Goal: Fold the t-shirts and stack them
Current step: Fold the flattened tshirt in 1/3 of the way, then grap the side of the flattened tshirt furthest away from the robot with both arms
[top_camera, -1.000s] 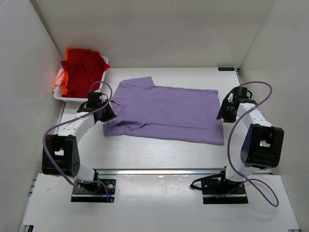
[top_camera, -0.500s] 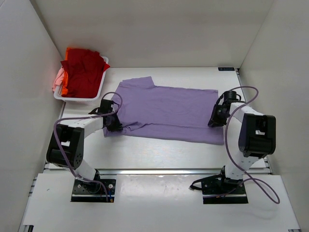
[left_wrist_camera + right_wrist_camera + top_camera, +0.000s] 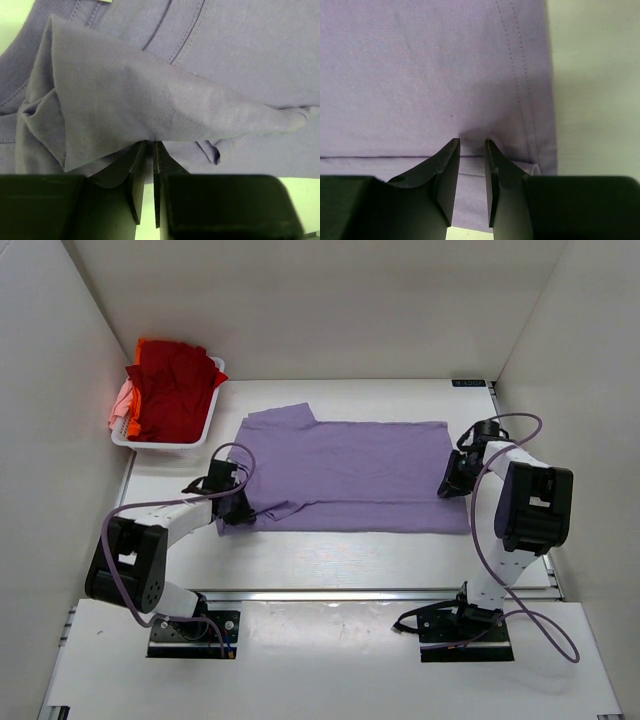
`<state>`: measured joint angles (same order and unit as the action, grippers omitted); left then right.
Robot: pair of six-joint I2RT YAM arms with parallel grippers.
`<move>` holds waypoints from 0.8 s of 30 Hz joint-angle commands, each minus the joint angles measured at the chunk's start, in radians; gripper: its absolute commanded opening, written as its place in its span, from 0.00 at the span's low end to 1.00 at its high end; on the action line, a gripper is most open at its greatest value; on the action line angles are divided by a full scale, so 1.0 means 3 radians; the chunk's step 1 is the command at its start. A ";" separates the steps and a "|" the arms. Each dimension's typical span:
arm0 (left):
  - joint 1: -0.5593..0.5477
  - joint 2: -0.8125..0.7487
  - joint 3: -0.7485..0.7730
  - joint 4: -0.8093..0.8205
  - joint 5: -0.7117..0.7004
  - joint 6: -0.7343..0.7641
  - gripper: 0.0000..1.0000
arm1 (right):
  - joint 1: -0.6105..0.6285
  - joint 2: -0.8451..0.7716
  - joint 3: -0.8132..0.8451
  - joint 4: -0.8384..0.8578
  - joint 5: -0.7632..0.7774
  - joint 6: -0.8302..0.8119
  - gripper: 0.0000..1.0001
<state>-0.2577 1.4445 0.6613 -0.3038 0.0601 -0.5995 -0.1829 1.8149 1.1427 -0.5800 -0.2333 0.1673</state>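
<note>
A lavender t-shirt lies spread across the middle of the table, collar end to the left. My left gripper is at its near-left corner, shut on a raised fold of cloth beside the ribbed collar. At the right hem my right gripper has its jaws part open over the lavender cloth, next to the stitched hem. Red, orange and pale pink t-shirts are heaped in the basket at the back left.
The white plastic basket stands against the left wall. White walls close in the table on the left, back and right. Both arms' purple cables loop above the table near the shirt's ends.
Both grippers have come down on the shirt's ends. The near edge has been straightened, its left end drawn nearer.
</note>
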 commanded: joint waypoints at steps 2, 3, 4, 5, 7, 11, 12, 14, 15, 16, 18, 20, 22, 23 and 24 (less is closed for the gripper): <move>0.0056 -0.0110 -0.0073 -0.0321 -0.0011 0.0055 0.23 | 0.0032 -0.0011 -0.0025 -0.0152 0.0225 -0.0123 0.25; 0.0071 -0.0136 0.0034 -0.0367 -0.0021 0.0091 0.23 | 0.0052 -0.0036 -0.0051 -0.0178 0.0256 -0.0103 0.24; 0.0097 -0.0136 0.0086 -0.0403 -0.0042 0.0126 0.26 | 0.0073 -0.0057 -0.0061 -0.0234 0.0312 -0.0097 0.26; 0.0122 -0.0141 0.0253 -0.0500 -0.0037 0.0137 0.29 | 0.0073 -0.0057 -0.0076 -0.0240 0.0343 -0.0082 0.25; 0.0123 -0.0141 0.0474 -0.0638 0.0060 0.0183 0.30 | 0.0042 -0.0037 -0.0031 -0.0270 0.0353 -0.0087 0.25; 0.0123 -0.0198 0.1041 -0.0649 0.0188 0.0173 0.34 | 0.0017 -0.0052 0.0240 -0.0337 0.0256 -0.0143 0.29; 0.0138 -0.0147 0.1215 -0.0619 0.0234 0.0193 0.34 | 0.0052 -0.0087 0.0332 -0.0342 0.0261 -0.0123 0.32; 0.0123 0.0087 0.1511 -0.0547 0.0285 0.0239 0.35 | 0.0124 -0.0154 0.0501 -0.0276 0.0215 -0.0143 0.36; 0.0128 0.0185 0.1721 -0.0496 0.0250 0.0310 0.37 | 0.0175 -0.0179 0.0623 -0.0260 0.0200 -0.0113 0.38; 0.0113 0.0383 0.1945 -0.0460 0.0169 0.0382 0.37 | 0.0195 -0.0195 0.0725 -0.0210 0.0174 -0.0103 0.39; 0.0143 0.0727 0.2283 -0.0414 0.0117 0.0469 0.37 | 0.0282 -0.0195 0.0859 -0.0194 0.0164 -0.0067 0.40; 0.0184 0.1171 0.2601 -0.0373 0.0005 0.0525 0.37 | 0.0323 -0.0164 0.1033 -0.0112 0.0103 -0.0057 0.40; 0.0230 0.1468 0.3040 -0.0322 -0.0072 0.0546 0.37 | 0.0349 -0.0134 0.1089 -0.0086 0.0077 -0.0036 0.41; 0.0225 0.1672 0.3244 -0.0296 -0.0143 0.0577 0.38 | 0.0359 -0.0139 0.1105 -0.0056 0.0021 -0.0006 0.41; 0.0230 0.1866 0.3348 -0.0296 -0.0164 0.0607 0.38 | 0.0354 -0.0139 0.1095 -0.0040 0.0011 -0.0005 0.41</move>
<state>-0.2062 1.9030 1.5696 -0.4000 0.0643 -0.4614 -0.0780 1.8065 1.4513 -0.6151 -0.2024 0.1535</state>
